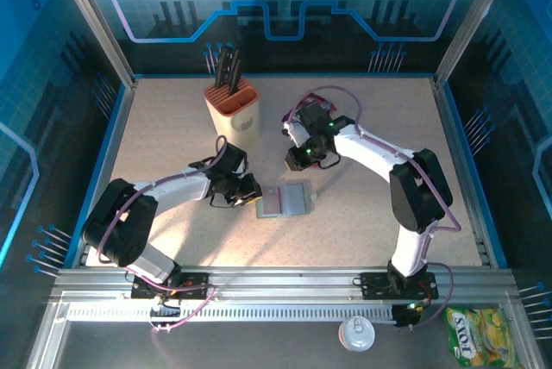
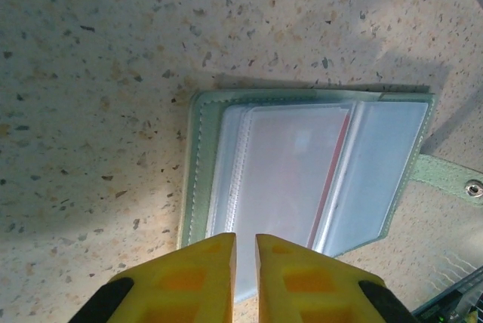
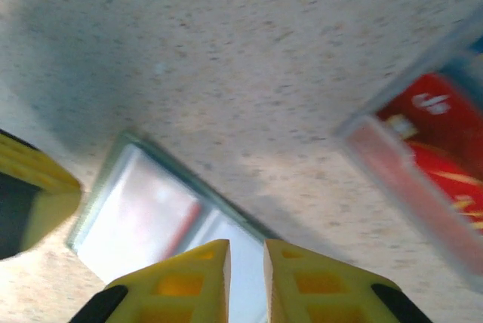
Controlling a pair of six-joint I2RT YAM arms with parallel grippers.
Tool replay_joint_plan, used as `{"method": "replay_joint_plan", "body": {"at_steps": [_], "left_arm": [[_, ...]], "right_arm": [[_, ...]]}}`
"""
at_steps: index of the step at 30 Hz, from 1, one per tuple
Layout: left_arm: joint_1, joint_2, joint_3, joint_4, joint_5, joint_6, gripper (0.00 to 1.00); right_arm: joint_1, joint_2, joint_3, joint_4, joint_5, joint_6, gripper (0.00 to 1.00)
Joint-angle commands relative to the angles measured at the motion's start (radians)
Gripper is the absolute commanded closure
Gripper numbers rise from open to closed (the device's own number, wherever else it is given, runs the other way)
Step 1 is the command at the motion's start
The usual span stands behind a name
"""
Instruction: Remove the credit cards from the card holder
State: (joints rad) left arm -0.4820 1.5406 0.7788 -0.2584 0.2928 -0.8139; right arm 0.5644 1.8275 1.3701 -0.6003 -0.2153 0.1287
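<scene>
Left gripper (image 2: 245, 266) and right gripper (image 3: 247, 274) hover nearly closed, empty, at one open holder (image 2: 389, 157) sleeving one red-edged card (image 2: 298, 179).

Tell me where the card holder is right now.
In the top view the card holder lies open on the table near the middle, just right of the left gripper and nearer the arms than the knife block.
</scene>
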Motion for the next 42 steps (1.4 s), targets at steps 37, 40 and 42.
{"method": "replay_joint_plan", "body": {"at_steps": [37,40,42], "left_arm": [[-0.034,0.012,-0.094,0.087,-0.027,-0.034,0.95],[-0.034,-0.006,-0.095,0.093,-0.021,-0.039,0.95],[-0.035,-0.011,-0.099,0.093,-0.015,-0.042,0.95]], "right_arm": [[0.187,-0.114,-0.336,0.412,-0.099,0.544,0.85],[0.187,-0.098,-0.332,0.406,-0.114,0.573,0.86],[0.187,-0.085,-0.32,0.387,-0.124,0.591,0.87]]}}
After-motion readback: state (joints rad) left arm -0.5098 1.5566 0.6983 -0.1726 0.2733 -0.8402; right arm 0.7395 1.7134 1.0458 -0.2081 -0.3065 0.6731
